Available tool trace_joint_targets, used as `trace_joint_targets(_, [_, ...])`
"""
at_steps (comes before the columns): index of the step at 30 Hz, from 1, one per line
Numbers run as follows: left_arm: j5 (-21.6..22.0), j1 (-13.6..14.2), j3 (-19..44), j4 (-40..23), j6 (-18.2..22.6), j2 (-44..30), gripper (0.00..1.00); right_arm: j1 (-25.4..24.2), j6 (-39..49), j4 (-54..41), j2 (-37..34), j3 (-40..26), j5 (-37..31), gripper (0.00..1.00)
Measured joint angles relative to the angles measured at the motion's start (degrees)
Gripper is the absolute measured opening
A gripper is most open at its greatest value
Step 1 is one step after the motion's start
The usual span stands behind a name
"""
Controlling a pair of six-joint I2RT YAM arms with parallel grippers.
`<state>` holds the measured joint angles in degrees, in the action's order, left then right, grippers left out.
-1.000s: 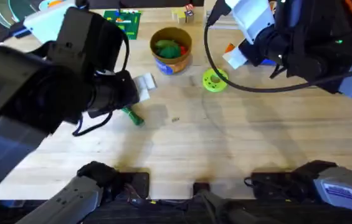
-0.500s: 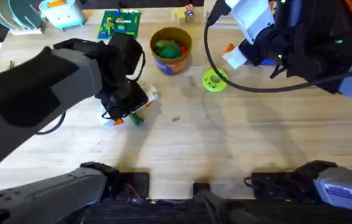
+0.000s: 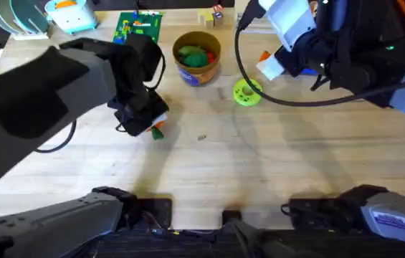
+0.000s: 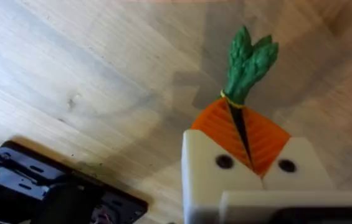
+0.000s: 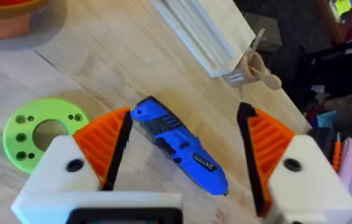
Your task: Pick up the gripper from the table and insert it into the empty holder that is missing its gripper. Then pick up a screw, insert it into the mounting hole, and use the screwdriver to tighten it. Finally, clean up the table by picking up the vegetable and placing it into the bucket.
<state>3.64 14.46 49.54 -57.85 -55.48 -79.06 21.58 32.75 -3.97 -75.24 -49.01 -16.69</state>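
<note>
My left gripper [image 3: 148, 123] is low over the table in front of the bucket [image 3: 197, 66], a tan tub with green and red pieces inside. In the left wrist view this gripper [image 4: 238, 124] is shut on the vegetable [image 4: 247, 59], whose green stalk with a yellow band sticks out past the orange pads. My right gripper [image 5: 187, 115] stands open at the back right, above the blue screwdriver [image 5: 179, 146]. A tiny dark screw [image 3: 202, 137] lies mid-table. The loose gripper piece and the empty holder are out of view.
A green disc with holes [image 3: 246, 92] lies right of the bucket and close to the screwdriver [image 5: 45, 134]. A green board [image 3: 139, 27] and small blocks [image 3: 213, 16] sit along the back edge. A pale wooden rail [image 5: 194, 31] lies beyond the screwdriver.
My left arm has swung down from close under the camera to the vegetable, and its fingers now grip it. The right arm has not moved.
</note>
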Motion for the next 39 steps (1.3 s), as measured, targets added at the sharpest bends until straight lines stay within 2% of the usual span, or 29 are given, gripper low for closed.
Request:
trace_joint_targets(5, [-0.7, 0.0, 8.1, -0.3, 0.2, 2.3, 0.009, 0.0, 0.0, 0.0, 0.0, 0.0, 0.0, 0.991])
trace_joint_targets(8, [-1.1, 0.0, 14.0, 1.6, 0.7, 3.2, 0.008, 0.0, 0.0, 0.0, 0.0, 0.0, 0.0, 0.991])
trace_joint_targets(12, [-2.8, 0.0, 18.5, 10.8, 2.0, 3.8, 0.008, 0.0, 0.0, -0.1, 0.0, 0.0, 0.0, 0.991])
trace_joint_targets(17, [-5.4, 0.7, 18.8, 21.9, 2.6, 3.0, 0.008, 0.0, 0.0, -0.1, 0.0, 0.0, 0.0, 0.991])
trace_joint_targets(20, [-6.0, 1.6, 18.8, 26.0, 2.3, 1.3, 0.008, 0.0, 0.0, -0.1, 0.0, 0.0, 0.0, 0.991])
trace_joint_targets(27, [-8.5, 3.7, 18.8, 32.0, -2.8, -6.2, 0.008, 0.0, 0.0, -0.1, 0.0, 0.0, 0.0, 0.99])
trace_joint_targets(33, [-15.5, 4.7, 18.8, 39.2, -9.5, -14.0, 0.008, 0.0, 0.0, -0.1, 0.0, 0.0, 0.0, 0.991])
trace_joint_targets(39, [-20.2, 4.7, 18.8, 38.8, -12.3, -17.8, 0.008, 0.0, 0.0, -0.1, 0.0, 0.0, 0.0, 0.991])
